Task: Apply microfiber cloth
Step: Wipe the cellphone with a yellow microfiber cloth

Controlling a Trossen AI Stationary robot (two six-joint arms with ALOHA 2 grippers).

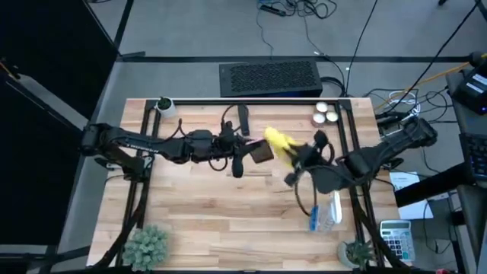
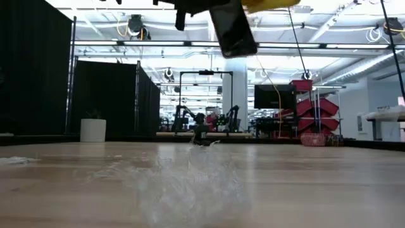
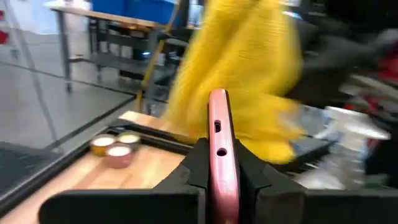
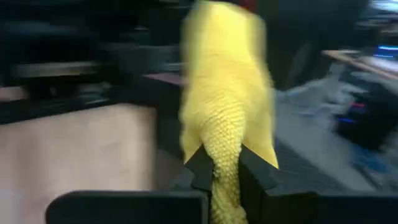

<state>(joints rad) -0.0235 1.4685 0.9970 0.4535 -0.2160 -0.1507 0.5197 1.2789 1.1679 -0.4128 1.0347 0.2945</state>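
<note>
My left gripper [image 1: 245,154] reaches in from the table's left and is shut on a phone [image 1: 261,153] with a dark face and a pink edge, held in the air over the table's middle. My right gripper [image 1: 295,163] comes from the right and is shut on the bright yellow microfiber cloth [image 1: 278,143]. The cloth hangs just to the phone's right. In the low view the phone [image 2: 233,28] and the cloth [image 2: 269,5] hang high above the wooden top. My left gripper pinches the phone between its two fingers, one on each flat face, the pink edge [image 3: 219,146] showing between them. The fingers come level from the table's left. The phone is lifted clear of the table and stands on edge. My right gripper pinches a bunched fold of the cloth [image 4: 226,169] between its two fingers, several layers thick. The fingers come from the table's right. The rest of the cloth [image 4: 227,93] spreads out beyond the fingertips, clear of the table.
Round tins [image 1: 326,113] and a white cup [image 1: 164,105] stand along the far edge, and a dark bar [image 1: 243,119] lies there. A clear spray bottle [image 1: 324,214] lies at the near right. Small plants [image 1: 144,245] [image 1: 356,251] stand at the two near corners.
</note>
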